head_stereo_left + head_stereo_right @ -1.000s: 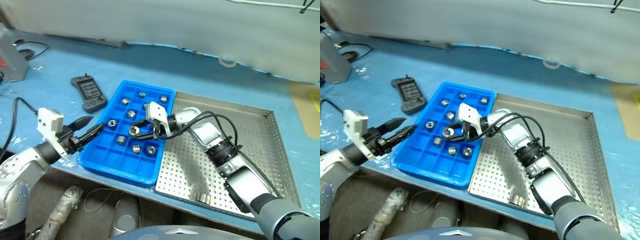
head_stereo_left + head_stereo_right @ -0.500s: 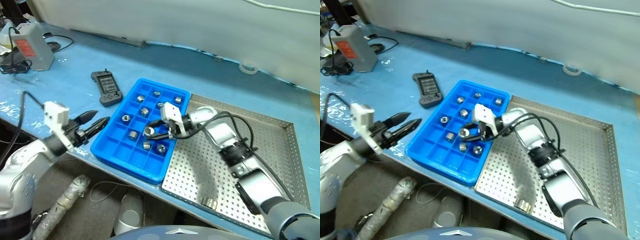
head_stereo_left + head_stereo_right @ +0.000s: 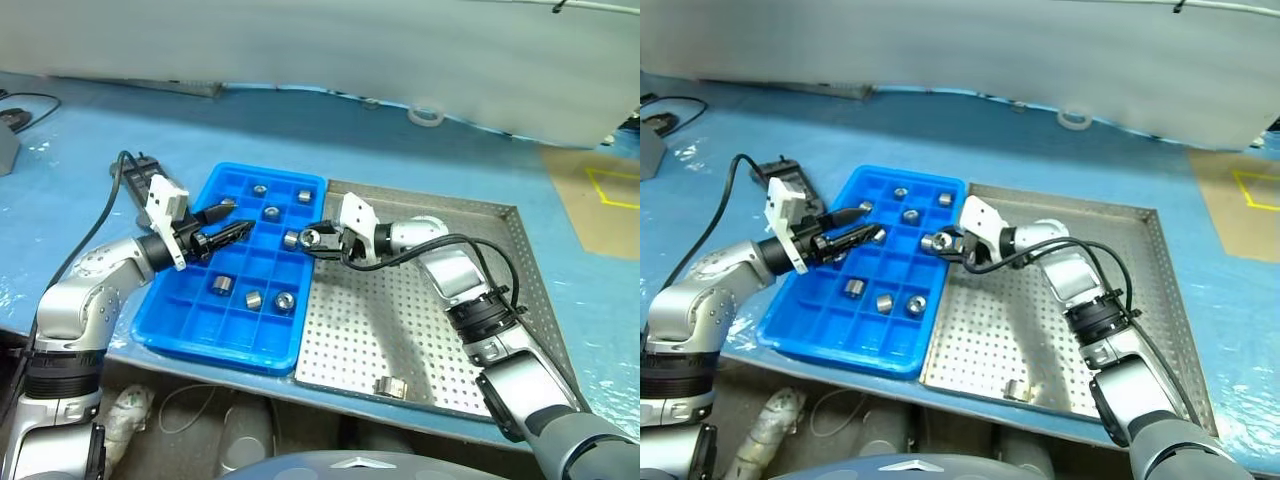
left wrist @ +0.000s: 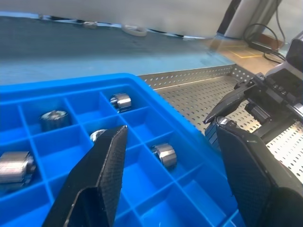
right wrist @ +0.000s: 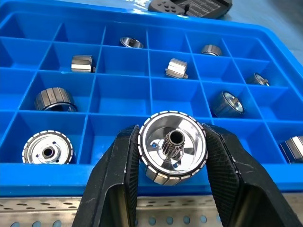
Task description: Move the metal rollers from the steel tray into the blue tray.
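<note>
Left eye view: the blue tray (image 3: pixel 195 325) lies beside the steel tray (image 3: pixel 520 270), touching its left rim. The right gripper (image 3: pixel 318 238) is clenched on one roller (image 3: pixel 309 238) and holds it above the blue tray's right edge, at about 3 o'clock of that tray. The left gripper (image 3: pixel 228 226) hovers over the tray's upper left part, at about 10 o'clock, its fingers parted with nothing between them. Other rollers (image 3: pixel 249 298) sit in separate compartments. One more roller (image 3: pixel 391 387) lies on the steel tray's floor near its front rim, at about 7 o'clock.

Right eye view: a dark controller (image 3: pixel 790 183) lies on the table at about 11 o'clock of the blue tray, partly hidden by the left arm.

Left wrist view: the two fingers (image 4: pixel 102 172) stand apart above the compartments, empty. The right gripper shows beyond the tray's edge, over the steel tray.

Right wrist view: the held roller sits tight between both fingers (image 5: pixel 116 175), its hollow face and small toothed hub turned to the camera. Behind it, single rollers lie in several compartments.
</note>
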{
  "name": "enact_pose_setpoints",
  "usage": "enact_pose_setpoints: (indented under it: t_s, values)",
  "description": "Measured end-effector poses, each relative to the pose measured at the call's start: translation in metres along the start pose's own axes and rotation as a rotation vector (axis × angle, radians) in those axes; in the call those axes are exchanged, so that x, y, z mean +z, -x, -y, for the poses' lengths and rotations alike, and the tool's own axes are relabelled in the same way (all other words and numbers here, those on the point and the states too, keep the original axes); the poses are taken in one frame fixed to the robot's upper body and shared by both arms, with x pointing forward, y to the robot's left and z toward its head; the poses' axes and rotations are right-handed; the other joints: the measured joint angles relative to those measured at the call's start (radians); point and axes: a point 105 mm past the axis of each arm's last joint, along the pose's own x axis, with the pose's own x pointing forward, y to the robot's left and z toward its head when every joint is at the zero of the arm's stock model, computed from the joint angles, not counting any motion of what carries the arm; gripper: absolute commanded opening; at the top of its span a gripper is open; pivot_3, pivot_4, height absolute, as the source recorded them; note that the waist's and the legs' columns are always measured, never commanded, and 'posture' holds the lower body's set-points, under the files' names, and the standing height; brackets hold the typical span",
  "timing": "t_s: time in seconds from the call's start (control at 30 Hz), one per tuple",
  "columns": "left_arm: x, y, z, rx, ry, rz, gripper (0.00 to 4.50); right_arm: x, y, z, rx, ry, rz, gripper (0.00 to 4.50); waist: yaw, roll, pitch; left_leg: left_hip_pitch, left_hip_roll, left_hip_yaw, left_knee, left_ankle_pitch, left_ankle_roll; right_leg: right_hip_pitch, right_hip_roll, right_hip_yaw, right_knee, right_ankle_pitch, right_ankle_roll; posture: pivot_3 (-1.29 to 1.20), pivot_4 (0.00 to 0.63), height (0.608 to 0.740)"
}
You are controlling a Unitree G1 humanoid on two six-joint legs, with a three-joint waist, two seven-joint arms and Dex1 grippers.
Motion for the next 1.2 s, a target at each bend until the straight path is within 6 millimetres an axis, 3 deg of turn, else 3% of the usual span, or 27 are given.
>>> enact_pose_setpoints:
  t_s: [0.23, 0.37, 0.67, 0.97, 1.2]
  values:
    - [0.002, 0.000, -0.004, 0.000, -0.014, 0.004, 3.14, 0.007, -0.035, 0.013, -0.112, -0.021, 0.041, 1.63, -0.018, 0.002, 0.001, 0.000, -0.001, 0.000, 0.000, 0.000, 0.000, 0.001, -0.001, -0.001, 0.000, -0.001, -0.007, 0.18, 0.150, 0.740]
    - [0.009, 0.009, -0.010, 0.038, -0.004, 0.041, 3.14, 0.023, -0.051, 0.010, -0.096, -0.001, 0.097, 1.63, -0.014, 0.004, 0.002, 0.000, -0.001, 0.000, 0.000, 0.000, 0.000, 0.001, -0.001, -0.001, 0.000, -0.001, -0.007, 0.21, 0.150, 0.740]
    - [0.011, 0.043, -0.033, 0.215, 0.007, 0.065, 3.14, 0.017, -0.064, -0.008, -0.008, 0.009, 0.076, 1.63, -0.005, 0.004, 0.002, 0.000, -0.001, -0.001, 0.000, 0.000, 0.001, 0.002, -0.001, -0.002, -0.001, -0.001, -0.007, 0.26, 0.150, 0.740]
    - [0.005, 0.044, -0.033, 0.239, 0.026, 0.061, 3.14, 0.016, -0.079, -0.028, 0.051, -0.050, 0.085, 1.63, 0.012, 0.004, 0.002, -0.001, 0.000, -0.001, 0.000, 0.000, 0.000, 0.001, -0.001, -0.002, 0.000, -0.001, -0.007, 0.26, 0.150, 0.740]
    - [0.006, 0.042, -0.031, 0.239, 0.023, 0.067, 3.14, 0.003, -0.076, -0.025, 0.036, -0.056, 0.033, 1.63, 0.016, 0.004, 0.002, 0.000, -0.001, -0.002, 0.001, 0.000, 0.000, 0.001, -0.002, -0.002, -0.001, 0.000, -0.005, 0.26, 0.150, 0.740]
